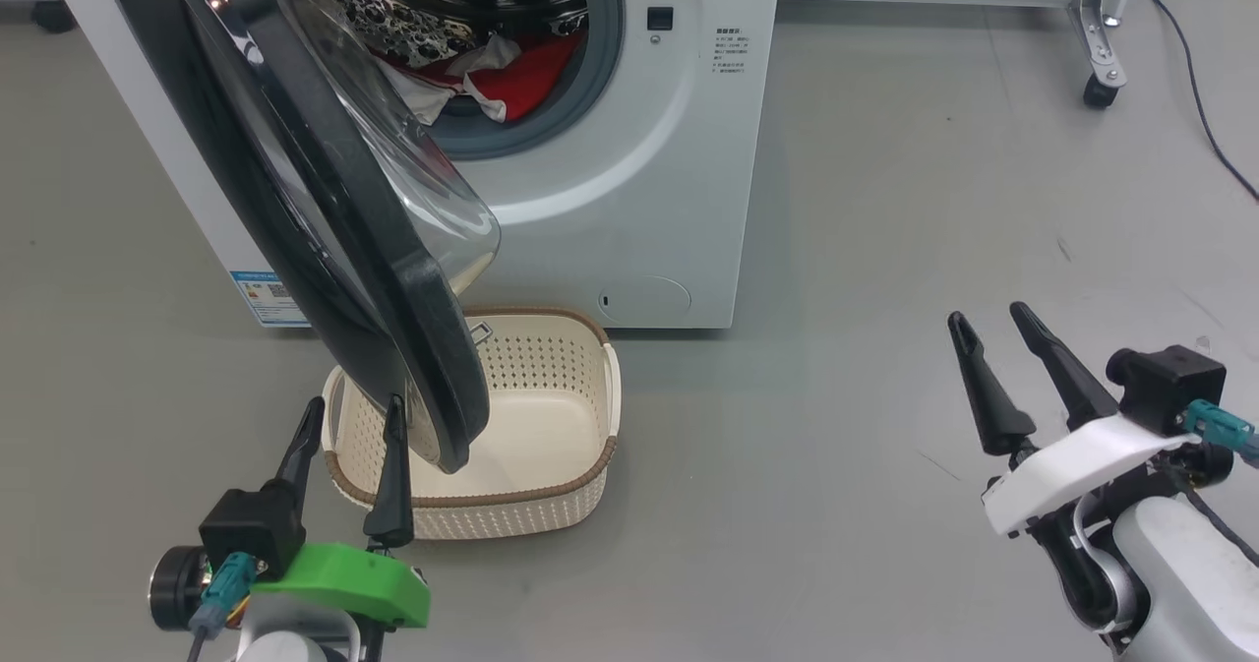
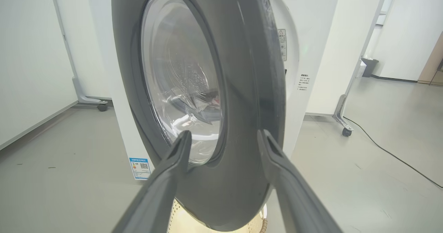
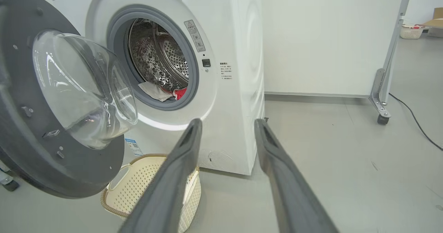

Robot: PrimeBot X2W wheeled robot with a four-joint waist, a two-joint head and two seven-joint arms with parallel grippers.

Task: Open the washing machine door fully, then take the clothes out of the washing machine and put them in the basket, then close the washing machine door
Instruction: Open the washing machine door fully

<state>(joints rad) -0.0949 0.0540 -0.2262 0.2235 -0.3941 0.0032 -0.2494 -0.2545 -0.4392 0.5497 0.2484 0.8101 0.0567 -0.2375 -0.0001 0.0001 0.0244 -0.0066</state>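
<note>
My left end effector [image 1: 355,404] is released. Its tapered dark fingers are spread on empty air just before the glossy black rim of the round door [image 1: 393,278], which hangs swung out, its clear glass bowl bulging. Just beyond sits the cream basket [image 1: 551,362], with perforated walls and a brown woven-look rim. My right end effector [image 1: 987,314] is released too, well apart from the boxy white washing machine [image 1: 649,200]. Ahead to its left, soft red and white clothes [image 1: 521,77] lie crumpled in the dimpled steel drum [image 3: 162,53].
</note>
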